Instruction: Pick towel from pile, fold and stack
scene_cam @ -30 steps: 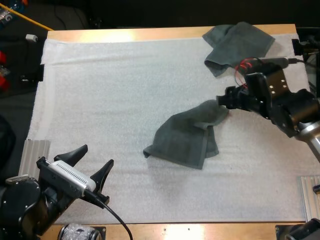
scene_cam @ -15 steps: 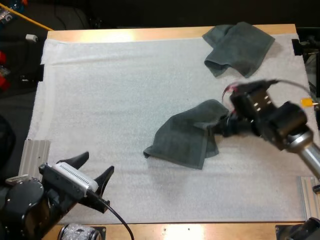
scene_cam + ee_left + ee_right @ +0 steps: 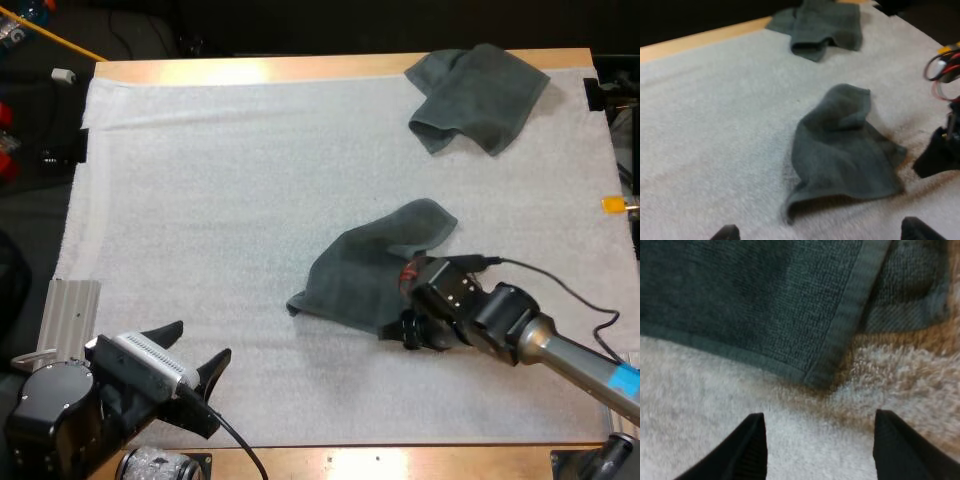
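Observation:
A dark grey-green towel [image 3: 375,265] lies loosely folded in the middle of the mat, also seen from the left wrist [image 3: 845,145]. Its hemmed near corner [image 3: 817,375] sits just beyond my right gripper [image 3: 817,452], which is open with its fingers apart over bare mat. In the high view my right gripper [image 3: 405,330] hovers at the towel's near right edge. A second crumpled towel [image 3: 475,95] rests at the far right of the mat. My left gripper [image 3: 195,345] is open near the front left, well away from the towels.
A ribbed metal block [image 3: 68,310] sits at the mat's left edge. The wooden table edge [image 3: 300,68] runs along the far side. Bare mat [image 3: 200,200] spreads across the left half.
My right arm swung from the towel's far right corner down to its near right corner. The left gripper drifted slightly lower. The towels stayed put.

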{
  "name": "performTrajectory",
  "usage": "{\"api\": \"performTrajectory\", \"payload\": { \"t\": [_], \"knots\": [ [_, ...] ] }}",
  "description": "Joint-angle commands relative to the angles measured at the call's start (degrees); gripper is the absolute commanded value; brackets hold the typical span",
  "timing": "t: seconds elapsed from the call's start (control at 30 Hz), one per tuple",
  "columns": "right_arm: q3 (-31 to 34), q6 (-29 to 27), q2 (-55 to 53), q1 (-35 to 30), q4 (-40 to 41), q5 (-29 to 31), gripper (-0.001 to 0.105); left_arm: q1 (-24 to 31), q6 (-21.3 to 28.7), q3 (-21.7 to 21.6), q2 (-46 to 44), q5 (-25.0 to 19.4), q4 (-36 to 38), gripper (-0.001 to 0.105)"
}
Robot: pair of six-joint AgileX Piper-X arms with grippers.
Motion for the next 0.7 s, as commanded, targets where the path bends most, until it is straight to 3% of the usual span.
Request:
{"api": "performTrajectory", "payload": {
  "t": [0.0, 0.27, 0.67],
  "knots": [
    [0.29, 1.23, 0.37, 0.09, -2.10, -0.79, 0.047, -0.29, -0.52, -0.33, -0.01, 0.69, 0.99, 0.062],
    [0.56, 6.11, 8.40, 0.09, -8.59, -2.64, 0.047, -0.29, -0.52, -0.33, -0.01, 0.68, 6.43, 0.062],
    [0.56, 9.93, 13.64, 0.09, -14.13, -2.64, 0.043, -0.29, -0.52, -0.33, -0.01, 0.68, 8.11, 0.062]
  ]
}}
